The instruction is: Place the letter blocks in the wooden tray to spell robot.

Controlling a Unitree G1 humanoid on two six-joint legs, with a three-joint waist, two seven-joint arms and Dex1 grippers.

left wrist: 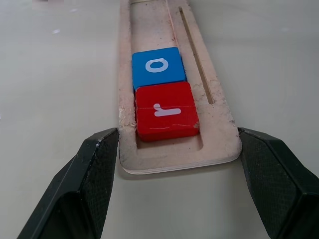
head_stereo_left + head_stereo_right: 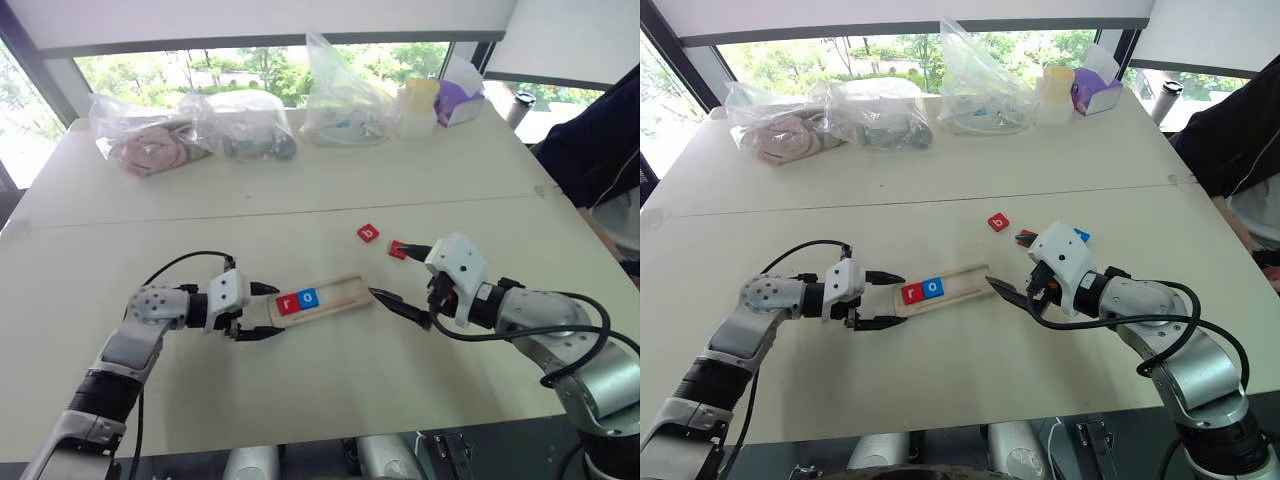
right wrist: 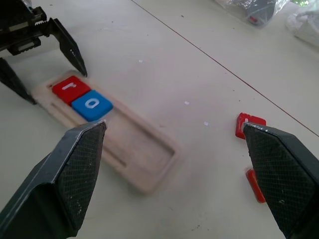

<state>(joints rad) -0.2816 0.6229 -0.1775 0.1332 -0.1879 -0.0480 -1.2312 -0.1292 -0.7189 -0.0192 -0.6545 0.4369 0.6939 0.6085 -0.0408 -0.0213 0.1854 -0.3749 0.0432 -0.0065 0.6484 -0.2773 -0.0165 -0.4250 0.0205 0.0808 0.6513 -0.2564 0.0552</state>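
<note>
Pale table [image 2: 300,400] by windows. Tray [image 2: 340,292] clamped at one end by left gripper [image 2: 262,312], r [image 2: 287,304] and o [image 2: 308,297] inside at that end. Right gripper [image 2: 388,268] wide apart past tray's far end, near b [image 2: 368,233]. Could tug tray crooked and spill tiles. Right eye view catches blue tile [image 2: 1081,236]; left wrist view, pads [image 1: 94,164] squeezing tray.

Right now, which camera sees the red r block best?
The left wrist view: the red r block sits close and large at the wooden tray's end, beside the blue o block. The right wrist view shows it smaller, and both eye views show it tiny.
</note>
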